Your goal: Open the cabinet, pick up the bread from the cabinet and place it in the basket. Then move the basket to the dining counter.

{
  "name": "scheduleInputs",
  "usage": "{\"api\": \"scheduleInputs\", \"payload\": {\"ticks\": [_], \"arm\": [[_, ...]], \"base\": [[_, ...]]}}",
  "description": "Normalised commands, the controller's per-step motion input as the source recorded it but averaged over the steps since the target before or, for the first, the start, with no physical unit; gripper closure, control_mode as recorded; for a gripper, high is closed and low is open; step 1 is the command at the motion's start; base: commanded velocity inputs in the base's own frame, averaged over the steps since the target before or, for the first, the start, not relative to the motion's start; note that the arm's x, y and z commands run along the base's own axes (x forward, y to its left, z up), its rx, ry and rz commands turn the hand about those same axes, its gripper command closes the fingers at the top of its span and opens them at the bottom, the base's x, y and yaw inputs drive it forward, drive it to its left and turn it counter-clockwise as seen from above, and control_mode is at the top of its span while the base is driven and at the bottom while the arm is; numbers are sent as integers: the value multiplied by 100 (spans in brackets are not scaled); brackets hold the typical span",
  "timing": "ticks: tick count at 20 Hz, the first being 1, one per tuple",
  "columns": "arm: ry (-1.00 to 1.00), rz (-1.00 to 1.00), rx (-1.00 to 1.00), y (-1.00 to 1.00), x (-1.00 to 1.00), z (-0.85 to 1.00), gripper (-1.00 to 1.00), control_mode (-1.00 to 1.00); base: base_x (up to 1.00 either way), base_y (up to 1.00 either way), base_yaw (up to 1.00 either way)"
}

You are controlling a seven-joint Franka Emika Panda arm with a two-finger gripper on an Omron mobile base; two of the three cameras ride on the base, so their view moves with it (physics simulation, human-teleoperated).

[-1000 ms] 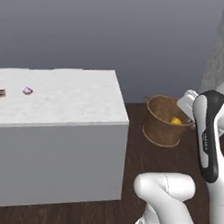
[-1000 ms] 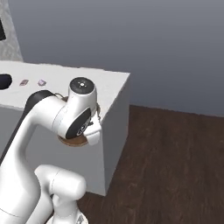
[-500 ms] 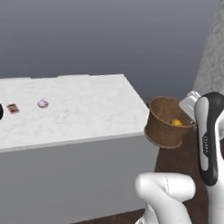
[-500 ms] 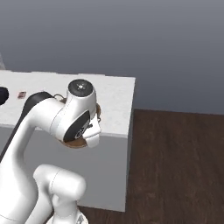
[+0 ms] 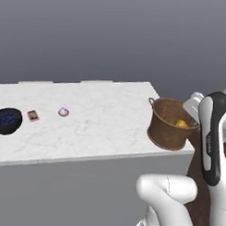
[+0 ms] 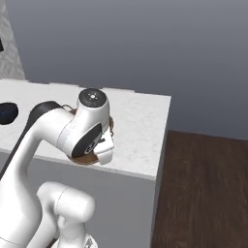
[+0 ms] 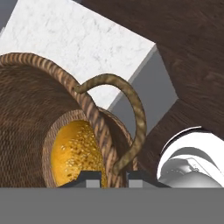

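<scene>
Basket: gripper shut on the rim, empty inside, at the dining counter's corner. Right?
Not empty. The hand view shows the bread inside the basket. The rest holds: the gripper is shut on the rim, at the dining counter's corner.

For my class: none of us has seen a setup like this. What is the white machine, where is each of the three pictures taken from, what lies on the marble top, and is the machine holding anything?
Everything here is a computer-rendered kitchen. The white machine is a robot arm on a base that can drive. Two pictures come from cameras on that base, behind the arm to its left and to its right. The third comes from a camera on the hand, looking along the gripper.

The long white marble slab is the dining counter. In the left base view, a black bowl, a small flat brown item and a small pink-topped round item lie on it.

At the counter's corner is the brown basket with the yellow-orange bread inside. The hand view shows the gripper shut on the basket's rim beside a loop handle. Whether the basket touches the counter cannot be told.
</scene>
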Motion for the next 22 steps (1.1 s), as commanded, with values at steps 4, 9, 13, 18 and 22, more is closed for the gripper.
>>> {"api": "scheduleInputs", "payload": {"ticks": [4, 9, 13, 18, 22], "arm": [[0, 0, 0, 0, 0, 0, 100, 100], [0, 0, 0, 0, 0, 0, 100, 100], [0, 0, 0, 0, 0, 0, 100, 100], [0, 0, 0, 0, 0, 0, 100, 100], [15, 0, 0, 0, 61, -7, 100, -100]], "base": [[5, 0, 33], [47, 3, 17], [39, 0, 0], [21, 0, -1], [16, 0, 0]]}}
